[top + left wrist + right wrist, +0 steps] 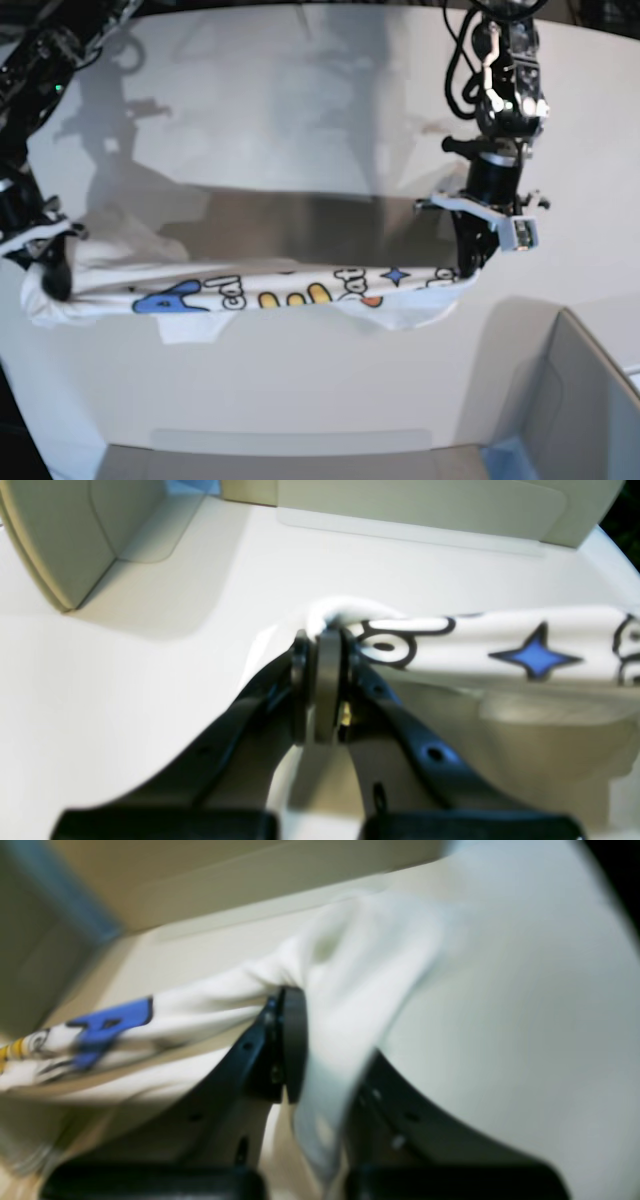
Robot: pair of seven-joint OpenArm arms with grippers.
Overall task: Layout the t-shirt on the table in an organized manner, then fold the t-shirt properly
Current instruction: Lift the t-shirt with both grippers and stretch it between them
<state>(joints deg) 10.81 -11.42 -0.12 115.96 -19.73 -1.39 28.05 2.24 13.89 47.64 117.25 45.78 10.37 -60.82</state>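
Base view: the left arm descends from the upper right of the frame, wrist pointing down, its left gripper [468, 262] closed on one end of the t-shirt [250, 290]. At the left edge the right arm reaches in high, its right gripper [52, 272] closed on the other end. Between them the shirt hangs as a stretched, bunched band over the white table [300, 380], across the middle of the frame. Print shows a blue "A", yellow letters and a small blue star; the smaller black lettering is not legible.

Left wrist view: jaws pressed together at frame centre, pinching a fold of the white cloth [500, 640]; a blue four-point star and black outlines lie to the right.

Right wrist view: blurred; jaws closed with cloth [350, 990] draped over them, a blue letter at the left.
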